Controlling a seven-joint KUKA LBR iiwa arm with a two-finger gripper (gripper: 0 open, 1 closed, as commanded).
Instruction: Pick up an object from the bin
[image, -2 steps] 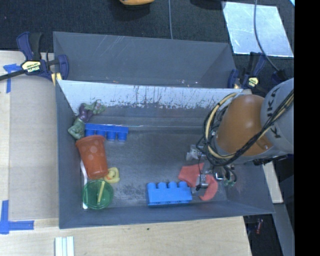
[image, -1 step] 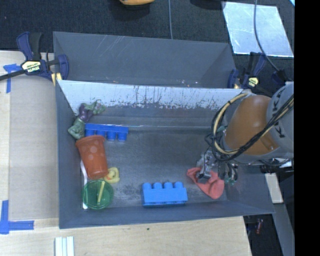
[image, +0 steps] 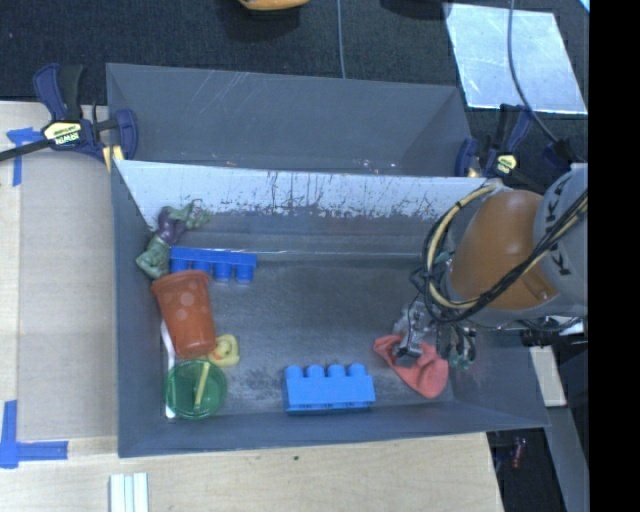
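Grey metal bin (image: 330, 305), seen from above, with your arm (image: 500, 255) reaching in from the right under its orange cover. Your gripper (image: 421, 345) is low in the bin's lower right corner, directly over a red floppy piece (image: 430, 378). That piece lies crumpled on the floor close to the right wall. You cannot tell from this view whether the gripper is open or closed, or whether it has hold of the red piece.

Just left of the red piece, near the wall at the bottom of the view, a blue brick (image: 330, 387) lies studs-up and apart from it.

Along the left wall you have a loose row of things:
- a green and purple toy (image: 165, 240) farthest up
- a second brick (image: 212, 266), also blue, beside the toy
- an orange cup (image: 187, 312) lying on its side
- a small yellow thing (image: 227, 350)
- a green cup (image: 195, 390) lowest in the view, touching the orange one
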